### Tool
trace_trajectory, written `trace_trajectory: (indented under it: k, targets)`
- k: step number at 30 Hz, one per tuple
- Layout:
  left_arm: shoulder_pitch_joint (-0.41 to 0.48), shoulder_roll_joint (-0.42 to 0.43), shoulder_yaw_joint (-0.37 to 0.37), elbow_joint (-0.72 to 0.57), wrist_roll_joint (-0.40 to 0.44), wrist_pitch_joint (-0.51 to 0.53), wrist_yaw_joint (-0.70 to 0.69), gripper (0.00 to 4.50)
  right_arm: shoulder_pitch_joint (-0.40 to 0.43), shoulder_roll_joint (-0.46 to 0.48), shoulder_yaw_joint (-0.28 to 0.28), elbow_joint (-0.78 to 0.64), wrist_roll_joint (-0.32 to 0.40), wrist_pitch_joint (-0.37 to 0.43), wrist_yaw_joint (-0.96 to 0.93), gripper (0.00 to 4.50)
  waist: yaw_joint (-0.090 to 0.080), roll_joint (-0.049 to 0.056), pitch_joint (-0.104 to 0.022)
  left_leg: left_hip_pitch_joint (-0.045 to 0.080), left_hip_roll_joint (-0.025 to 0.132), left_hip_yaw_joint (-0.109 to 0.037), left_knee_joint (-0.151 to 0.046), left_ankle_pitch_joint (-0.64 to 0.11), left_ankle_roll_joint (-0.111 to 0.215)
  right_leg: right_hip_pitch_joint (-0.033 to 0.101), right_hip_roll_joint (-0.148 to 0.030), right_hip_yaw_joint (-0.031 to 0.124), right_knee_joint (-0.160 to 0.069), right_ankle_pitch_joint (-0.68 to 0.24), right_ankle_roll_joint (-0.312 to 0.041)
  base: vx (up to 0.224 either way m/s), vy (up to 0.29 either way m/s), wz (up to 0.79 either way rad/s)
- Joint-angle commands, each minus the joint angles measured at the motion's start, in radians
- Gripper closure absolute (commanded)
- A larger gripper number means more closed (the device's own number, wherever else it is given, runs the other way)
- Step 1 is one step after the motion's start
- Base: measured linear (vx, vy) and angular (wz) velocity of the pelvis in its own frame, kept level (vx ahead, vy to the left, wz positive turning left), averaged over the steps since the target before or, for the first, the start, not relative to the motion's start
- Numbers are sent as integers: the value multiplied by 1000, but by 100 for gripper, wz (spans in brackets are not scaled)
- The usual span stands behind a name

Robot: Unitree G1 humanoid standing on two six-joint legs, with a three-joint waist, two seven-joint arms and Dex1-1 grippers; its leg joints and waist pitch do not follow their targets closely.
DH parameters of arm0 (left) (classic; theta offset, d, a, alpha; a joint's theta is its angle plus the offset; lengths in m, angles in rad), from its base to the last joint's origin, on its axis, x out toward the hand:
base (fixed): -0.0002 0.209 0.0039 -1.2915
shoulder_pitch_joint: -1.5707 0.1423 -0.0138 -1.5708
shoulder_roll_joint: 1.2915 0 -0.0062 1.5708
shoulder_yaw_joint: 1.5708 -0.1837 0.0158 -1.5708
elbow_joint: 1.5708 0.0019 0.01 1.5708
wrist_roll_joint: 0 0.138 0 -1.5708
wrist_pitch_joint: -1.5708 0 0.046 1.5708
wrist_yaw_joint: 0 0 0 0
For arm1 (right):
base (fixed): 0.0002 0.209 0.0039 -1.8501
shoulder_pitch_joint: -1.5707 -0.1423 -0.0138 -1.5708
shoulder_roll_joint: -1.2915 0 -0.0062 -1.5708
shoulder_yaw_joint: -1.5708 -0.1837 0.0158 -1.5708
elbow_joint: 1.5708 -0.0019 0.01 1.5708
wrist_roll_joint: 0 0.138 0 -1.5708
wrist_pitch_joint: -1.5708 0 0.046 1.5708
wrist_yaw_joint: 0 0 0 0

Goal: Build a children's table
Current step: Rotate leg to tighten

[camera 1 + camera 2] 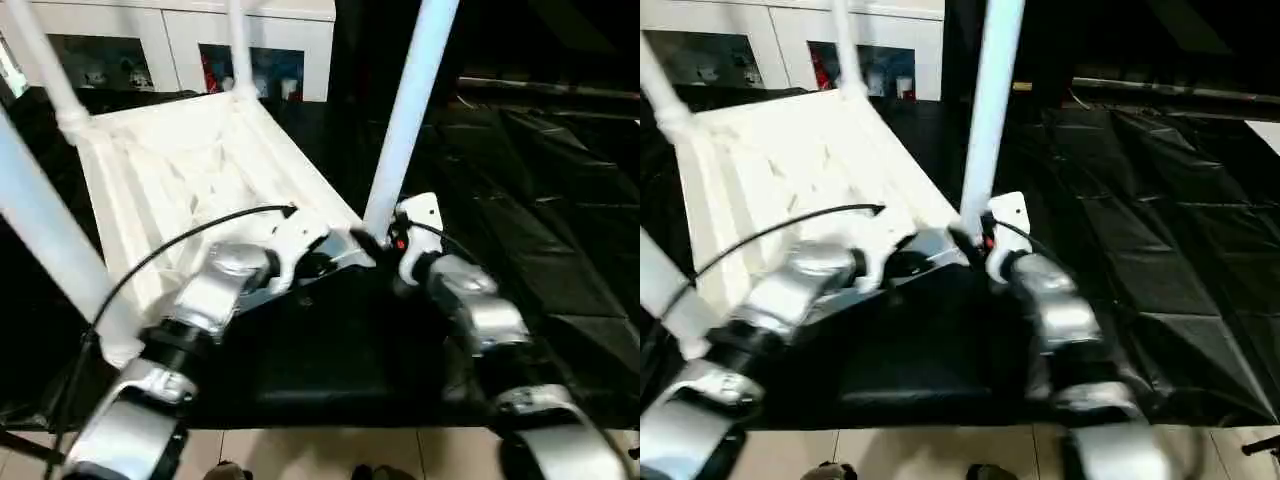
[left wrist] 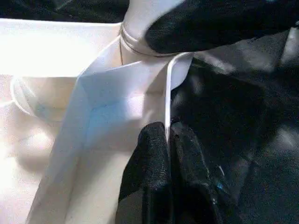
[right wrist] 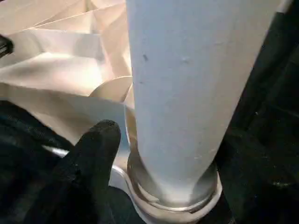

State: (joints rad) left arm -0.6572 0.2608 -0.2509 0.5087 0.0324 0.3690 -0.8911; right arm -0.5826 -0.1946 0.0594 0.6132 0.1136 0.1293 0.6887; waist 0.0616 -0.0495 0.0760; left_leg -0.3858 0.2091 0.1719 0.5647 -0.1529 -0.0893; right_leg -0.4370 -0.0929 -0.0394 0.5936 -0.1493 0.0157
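At the near right corner of the upturned tabletop [image 1: 170, 180] our left gripper [image 2: 167, 154] is clenched on the thin white side wall, its two black fingers [image 2: 149, 168] pressed together with the wall's edge between them. Just beyond it, at about one o'clock from that grip in the head view, our right gripper [image 1: 378, 245] sits at the foot of the nearest leg [image 1: 410, 110]; in its wrist view one black finger [image 3: 93, 154] lies just beside the leg's flared end, and the jaws stand partly open, not closed on the leg. That leg stands upright in its rounded corner socket [image 3: 173, 200]. Farther out, the tabletop lies ribbed side up on a black cloth-covered surface [image 1: 540, 250], running away toward eleven o'clock. Three more legs rise from its other corners: one at nine o'clock [image 1: 50, 250], one at ten [image 1: 45, 65], one at twelve [image 1: 238, 45]. Behind them, at twelve o'clock, stands a white glass-door cabinet [image 1: 180, 40].
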Motion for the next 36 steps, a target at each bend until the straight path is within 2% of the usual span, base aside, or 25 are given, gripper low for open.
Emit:
trace_trajectory:
  k: [1, 2, 3, 5, 6, 7, 11, 14, 16, 19, 20, 21, 29, 31, 34, 35, 36]
  targets:
    - [18, 13, 2, -37, -51, -38, -84, 450, 19, -23, 59, -76, 28, 16, 160, 131, 11, -11, -65, 7, 6, 10, -62, -245, 58, 62, -29, 21, -68, -282, -183, 0, 0, 0]
    - [30, 42, -1, -67, -80, -31, -164, 450, 28, -62, 64, -103, 47, 32, 237, 131, 10, -11, -64, 6, 8, 10, -62, -239, 67, 62, -29, 21, -65, -258, -193, 0, 0, 0]
    - [33, 48, -1, -75, -89, -27, -183, 450, 30, -70, 65, -107, 52, 38, 256, 131, 10, -10, -64, 6, 7, 11, -61, -235, 74, 61, -29, 22, -63, -248, -198, 0, 0, 0]
    - [45, 69, -6, -105, -120, -26, -250, 450, 36, -95, 78, -119, 62, 45, 304, 131, 10, -7, -67, 11, 10, 11, -59, -222, 76, 58, -29, 22, -59, -219, -217, 0, 0, 0]
    - [45, 69, -6, -105, -120, -26, -250, 450, 36, -95, 78, -119, 62, 45, 304, 131, 10, -7, -66, 8, 9, 12, -59, -211, 77, 60, -29, 22, -57, -202, -228, 0, 0, 0]
    - [59, 100, -22, -143, -152, -16, -336, 450, 47, -123, 100, -142, 69, 55, 359, 131, 11, -7, -66, 8, 10, 12, -59, -210, 77, 61, -29, 21, -55, -196, -232, 0, 0, 0]
    - [63, 112, -26, -154, -156, -10, -366, 450, 59, -132, 107, -167, 81, 73, 408, 131, 25, -4, -68, 17, 12, 17, -54, -176, 93, 59, -29, 24, -48, -127, -258, 0, 0, 0]
    - [61, 113, -26, -152, -157, -10, -371, 450, 63, -130, 107, -177, 90, 86, 422, 131, 31, -6, -66, 16, 12, 16, -57, -187, 82, 61, -29, 23, -48, -149, -253, 0, 0, 0]
    - [61, 111, -25, -151, -155, -10, -378, 450, 66, -126, 112, -182, 94, 93, 432, 158, 32, -8, -66, 15, 11, 14, -58, -197, 69, 62, -31, 23, -50, -175, -242, 0, 0, 0]
    - [61, 112, -24, -153, -155, -8, -376, 450, 69, -130, 124, -183, 95, 104, 446, 168, 32, -10, -66, 15, 10, 15, -57, -196, 64, 62, -32, 24, -50, -184, -235, 0, 0, 0]
    - [60, 111, -23, -152, -152, -9, -372, 450, 70, -130, 125, -182, 94, 104, 446, 197, 33, -9, -66, 14, 10, 14, -56, -192, 64, 62, -32, 24, -49, -179, -234, 0, 0, 0]
    - [59, 111, -21, -149, -149, -9, -369, 450, 70, -130, 125, -182, 94, 105, 446, 205, 33, -10, -67, 14, 10, 14, -56, -188, 65, 63, -32, 24, -49, -174, -235, 0, 0, 0]
    - [50, 101, -3, -118, -130, -27, -329, 450, 83, -110, 104, -167, 90, 98, 388, 241, 35, -10, -65, 14, 9, 14, -56, -192, 62, 62, -32, 23, -51, -192, -227, 0, 0, 0]
    - [37, 82, 14, -92, -117, -29, -269, 450, 76, -74, 78, -122, 75, 79, 294, 246, 34, -10, -65, 14, 9, 14, -57, -197, 56, 61, -31, 23, -52, -203, -223, 0, 0, 0]
    - [19, 56, 28, -54, -94, -36, -189, 450, 60, -29, 55, -52, 38, 52, 150, 249, 28, -10, -63, 12, 7, 11, -61, -233, 25, 59, -35, 23, -58, -275, -201, 0, 0, 0]
    - [-4, 20, 41, -10, -67, -35, -83, 450, 49, 18, 33, -4, 24, 46, 33, 249, 25, -9, -61, 11, 5, 10, -63, -244, 15, 60, -33, 23, -61, -300, -188, 0, 0, 0]
    - [-11, 7, 46, 5, -58, -34, -47, 450, 45, 34, 25, 9, 24, 47, -3, 250, 21, -5, -59, 15, 5, 11, -63, -260, 9, 52, -32, 25, -65, -314, -184, 0, 0, 0]
